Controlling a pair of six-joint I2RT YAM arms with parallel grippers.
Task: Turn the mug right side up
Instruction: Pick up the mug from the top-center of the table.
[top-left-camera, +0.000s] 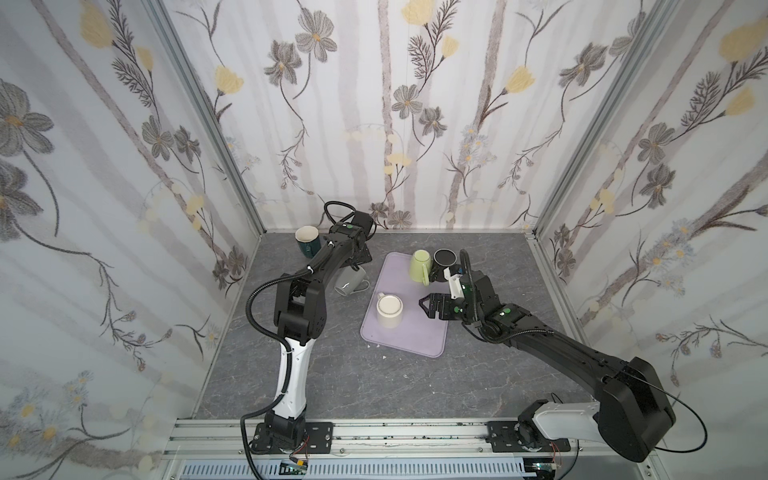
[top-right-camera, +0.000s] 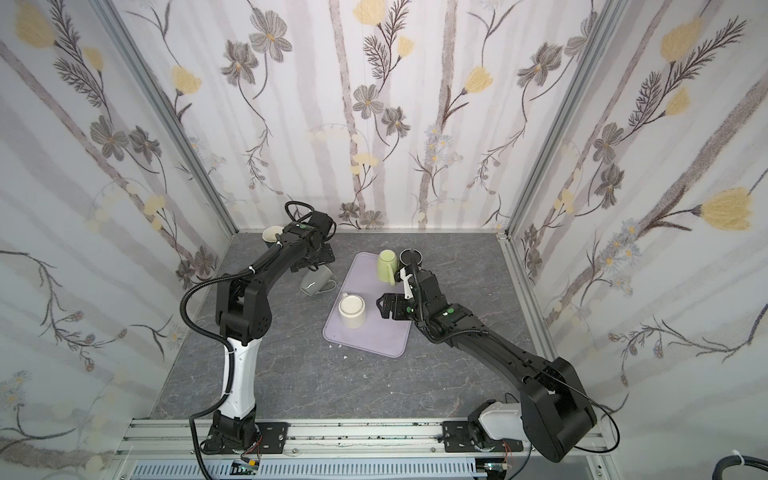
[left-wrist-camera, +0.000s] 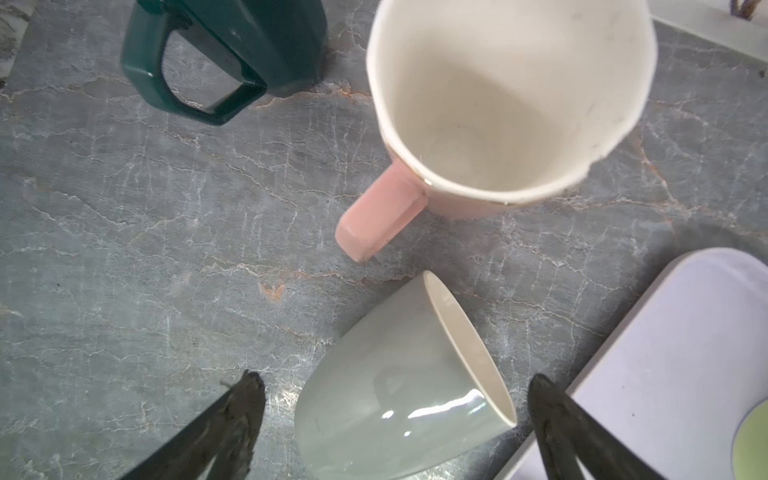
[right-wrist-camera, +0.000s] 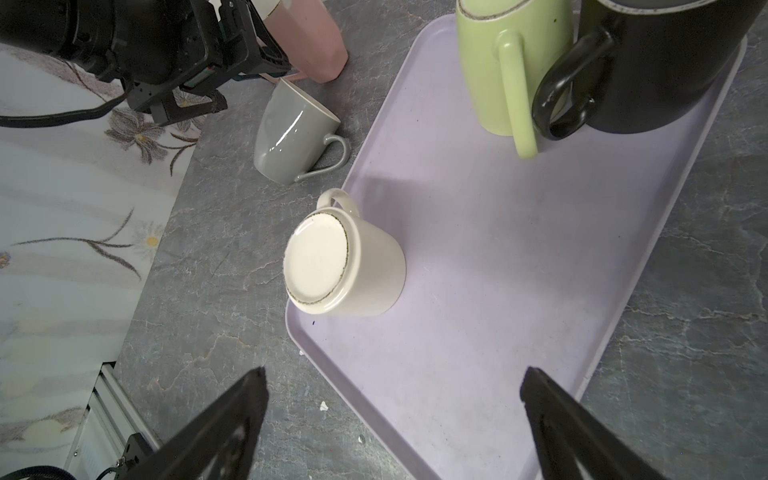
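The right pincer is seen released, its jaws spread wide with nothing between them, hung over the tray and aimed at the cream mug. The left pincer is likewise spread and empty. It is poised off the tray over the grey mug, with a finger to each side and no contact shown.

The grey mug is judged to be the task's thing. The cream mug is stood base up on the tray, close to one edge, with its handle turned out towards that edge. The grey mug is laid on its side just off the same edge.

Both are taken to be glazed ceramic: stiff, fairly heavy, slick under hard fingers, and liable to chip or crack if dropped. The grey mug is best taken across its wall, with the handle left clear, as the loop is thought too thin for a sure hold through the turn. The green mug and black mug at the tray's other end are to be avoided.

No brand, label or writing can be read. Only a speckled ring is seen round the cream mug's base.
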